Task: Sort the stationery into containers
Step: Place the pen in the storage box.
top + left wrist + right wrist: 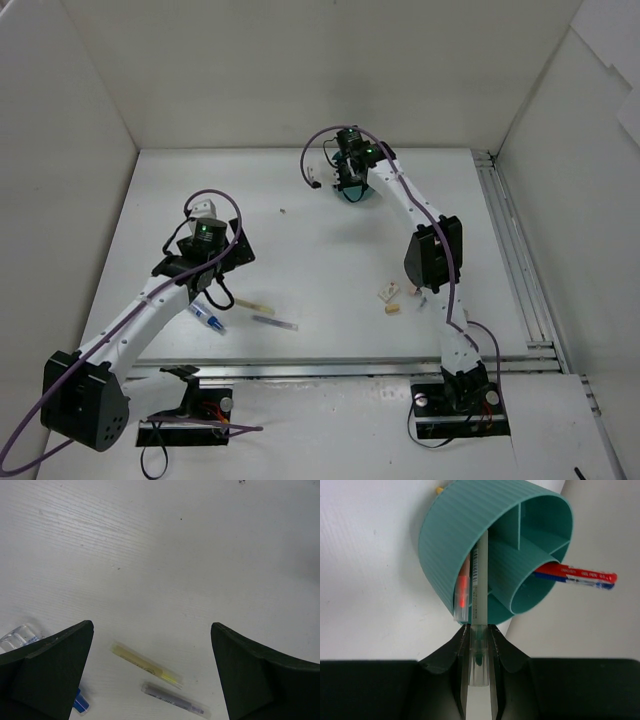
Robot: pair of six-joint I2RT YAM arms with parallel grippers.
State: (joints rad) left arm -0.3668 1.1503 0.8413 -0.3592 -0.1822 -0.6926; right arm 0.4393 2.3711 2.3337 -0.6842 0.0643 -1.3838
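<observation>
My right gripper (pixel 480 629) is shut on a white pen with a clear cap (pixel 479 595). The pen's far end is inside a ring compartment of the teal cup (pixel 450 535), beside an orange pen (pixel 463 587). A red pen (pixel 575 572) and a blue pen stick out of the central well. In the top view this gripper (pixel 350 183) is at the cup (pixel 355 194), far centre. My left gripper (pixel 152 626) is open and empty above a yellow pen (pixel 145 665) and a grey pen (pixel 175 700). A blue-and-white pen (pixel 17 636) lies by the left finger.
Small cream eraser blocks (pixel 388 291) (pixel 392 308) lie on the table near the right arm's elbow. The yellow pen (pixel 253 303), grey pen (pixel 275 322) and blue-and-white pen (pixel 208 320) lie near the front edge. White walls enclose the table on three sides.
</observation>
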